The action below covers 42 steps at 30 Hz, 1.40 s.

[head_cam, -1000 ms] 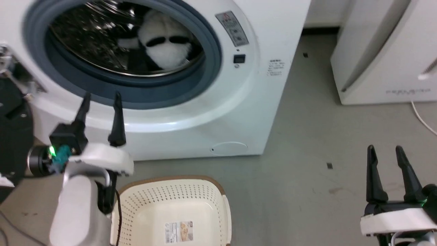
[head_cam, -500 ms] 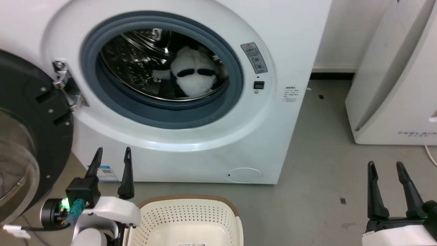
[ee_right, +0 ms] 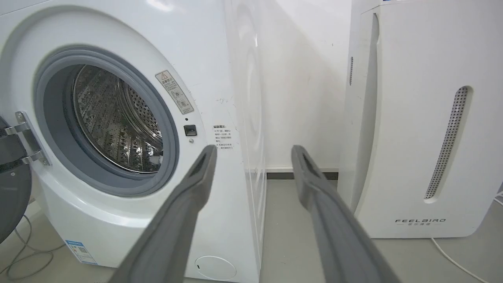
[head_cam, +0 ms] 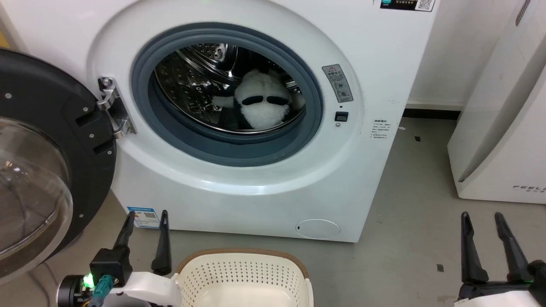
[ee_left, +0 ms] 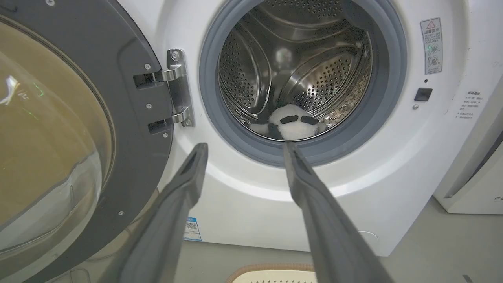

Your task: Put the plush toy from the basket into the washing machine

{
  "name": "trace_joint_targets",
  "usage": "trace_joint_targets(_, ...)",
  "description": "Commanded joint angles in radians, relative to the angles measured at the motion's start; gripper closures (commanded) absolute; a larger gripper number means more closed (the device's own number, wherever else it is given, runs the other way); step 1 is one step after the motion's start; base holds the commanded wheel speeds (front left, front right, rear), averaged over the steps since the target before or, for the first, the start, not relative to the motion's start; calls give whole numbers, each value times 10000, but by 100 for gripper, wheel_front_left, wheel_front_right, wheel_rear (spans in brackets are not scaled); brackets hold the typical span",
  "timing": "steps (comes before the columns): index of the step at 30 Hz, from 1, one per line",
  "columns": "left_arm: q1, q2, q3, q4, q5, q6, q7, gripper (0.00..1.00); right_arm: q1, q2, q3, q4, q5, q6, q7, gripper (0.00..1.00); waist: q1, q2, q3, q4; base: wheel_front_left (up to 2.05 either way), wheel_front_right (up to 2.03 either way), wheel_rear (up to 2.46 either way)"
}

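Plush toy: the fluffy black-and-white panda plush toy (head_cam: 262,104) lies inside the drum, low and to the right. Its white face, with two dark eye patches, is turned toward the opening.
Washing machine: the large white front-loading washing machine (head_cam: 264,200) stands on the grey floor (head_cam: 409,221).
Drum: the shiny perforated steel drum (head_cam: 192,81) is ringed by a grey rubber door seal (head_cam: 230,151).
Door: the black-framed round glass door (head_cam: 51,140) is swung wide open to the left and hangs on a metal hinge (head_cam: 113,106).
Basket: the oval cream plastic basket with perforated sides and a brown woven-look rim (head_cam: 243,273) sits on the floor just in front of the machine. Its near part is cut off by the head view's edge.
Left gripper: the left gripper (head_cam: 147,213) is low at the near left, just left of the basket. Its fingers are spread with nothing between them. In the left wrist view they point toward the lower edge of the door seal.
Right gripper: the right gripper (head_cam: 481,215) is at the near right, over the floor and well apart from the machine. Its fingers are spread with nothing between them.
Neighbouring unit: a tall white appliance marked FEELBIRD (ee_right: 416,137) stands to the right of the machine, with a strip of floor between them.
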Motion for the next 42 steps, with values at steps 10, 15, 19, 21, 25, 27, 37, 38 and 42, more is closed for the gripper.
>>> trace_joint_targets(10,38,-14,-41,-141,26,31,185,100,-65,-1,98,11,-99,0,173,100,1,0,3,-57,0,0,0)
trace_joint_targets(15,62,-17,-70,-231,45,50,286,100,-98,-1,151,15,-159,-1,275,100,1,0,6,-92,0,0,0)
trace_joint_targets(19,81,-20,-93,-303,59,65,368,100,-125,-1,193,19,-207,-1,358,100,1,0,9,-120,0,0,0)
trace_joint_targets(21,86,-21,-99,-321,63,68,388,100,-131,-1,203,20,-220,-1,378,100,1,0,9,-127,0,0,0)
trace_joint_targets(25,105,-24,-122,-393,77,83,470,100,-158,-2,245,23,-268,-1,460,100,1,0,12,-154,0,0,0)
trace_joint_targets(27,115,-25,-134,-429,85,91,510,100,-171,-2,267,25,-292,-1,501,100,1,0,13,-168,0,0,0)
trace_joint_targets(37,163,-32,-193,-610,121,128,714,100,-238,-3,372,34,-412,-2,707,100,1,0,19,-238,0,0,0)
trace_joint_targets(38,168,-33,-198,-628,125,132,734,100,-244,-3,382,35,-424,-2,728,100,1,0,20,-245,0,0,0)
trace_joint_targets(42,187,-36,-222,-700,140,147,815,100,-271,-3,424,38,-472,-2,809,100,1,0,22,-273,0,0,0)
